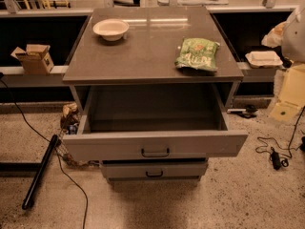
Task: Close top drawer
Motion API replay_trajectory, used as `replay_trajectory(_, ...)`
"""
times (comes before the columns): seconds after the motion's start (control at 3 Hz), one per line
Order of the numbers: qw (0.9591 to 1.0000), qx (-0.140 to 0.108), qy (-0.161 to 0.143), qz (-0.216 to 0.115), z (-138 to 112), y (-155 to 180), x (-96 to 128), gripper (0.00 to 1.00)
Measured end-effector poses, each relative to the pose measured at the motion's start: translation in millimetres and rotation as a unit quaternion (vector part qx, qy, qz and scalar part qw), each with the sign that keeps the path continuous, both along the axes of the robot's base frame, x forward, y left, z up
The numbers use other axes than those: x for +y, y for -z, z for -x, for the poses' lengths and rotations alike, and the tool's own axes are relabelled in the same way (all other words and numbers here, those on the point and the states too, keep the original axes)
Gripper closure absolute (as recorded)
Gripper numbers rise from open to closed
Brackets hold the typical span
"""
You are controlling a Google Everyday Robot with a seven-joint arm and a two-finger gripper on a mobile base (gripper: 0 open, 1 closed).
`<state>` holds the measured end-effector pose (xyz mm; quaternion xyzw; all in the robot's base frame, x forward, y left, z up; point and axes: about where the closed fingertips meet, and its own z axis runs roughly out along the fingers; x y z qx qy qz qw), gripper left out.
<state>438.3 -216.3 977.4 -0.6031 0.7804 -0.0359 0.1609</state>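
Speckled floor fills the bottom of the frame. Just above it, at lower centre, is the flat grey front of the top drawer, which stands well out of the cabinet, so its deep box is open to view. No contents show inside it. A small black bar handle sits at the middle of the front, and a slimmer drawer with the same kind of handle is shut beneath it. The worktop overhanging the open box carries a pale bowl towards the upper left and a green bag towards the right, well apart from each other. At lower left a black tube lies on the floor beside a thin cable. The pincer shows at the right edge of the frame, but I cannot tell whether it is released or clenched. As for handling, the drawer looks like a stiff, rigid box that should slide straight back. With nothing seen in it, it is probably fairly light (though a wide box can bind if shoved at one end). There is no need to grip it. The best place to bear on it is the flat front at or just beside the handle, pressing squarely at the centre. The smooth face may let a contact skid if the push comes at an angle. None of the closing has been done yet.
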Motion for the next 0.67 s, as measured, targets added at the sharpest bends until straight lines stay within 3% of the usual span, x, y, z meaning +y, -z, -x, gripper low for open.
replay_trajectory(0.33,1.0000,0.000,-0.001,-0.001,0.1,1.7,0.6,0.00)
replay_trajectory(0.67,0.9997,0.020,-0.014,-0.010,5.0,42.2,8.5,0.00)
